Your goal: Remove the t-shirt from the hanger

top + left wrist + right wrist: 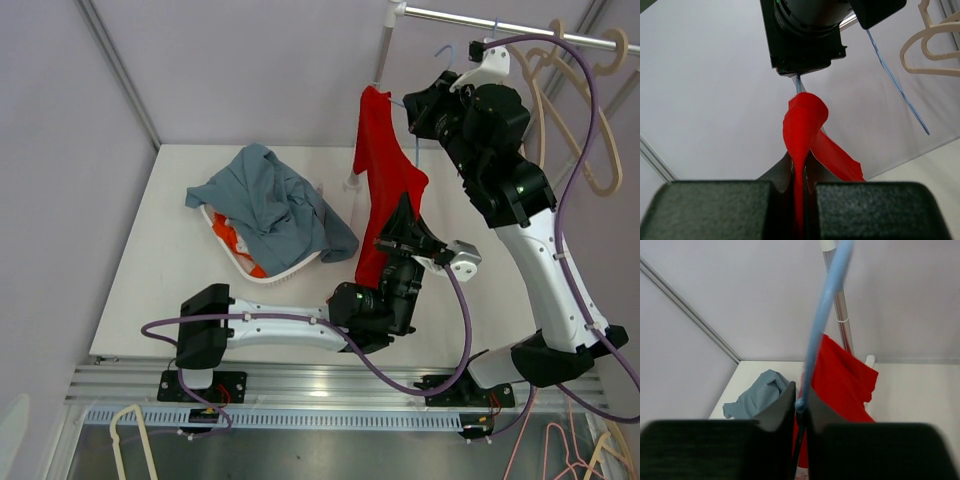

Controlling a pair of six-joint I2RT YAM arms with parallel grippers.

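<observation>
A red t-shirt [385, 185] hangs in a narrow bunch from a blue wire hanger [822, 315], above the back of the table. My right gripper [413, 112] is up at the shirt's top, and in the right wrist view it [801, 394] is shut on the hanger's blue wire. Lower down, my left gripper [403, 218] points upward and is shut on a fold of the shirt. The left wrist view shows the red cloth [802, 130] pinched between the jaws of that gripper [799, 167], with the blue wire [897, 85] running off to the right.
A white basket [285, 270] holding a grey-blue garment [270, 200] and orange cloth sits on the table's left half. The clothes rail [500, 22] with beige hangers [585, 110] crosses the upper right, on an upright pole [385, 45]. Loose hangers lie below the table's front edge.
</observation>
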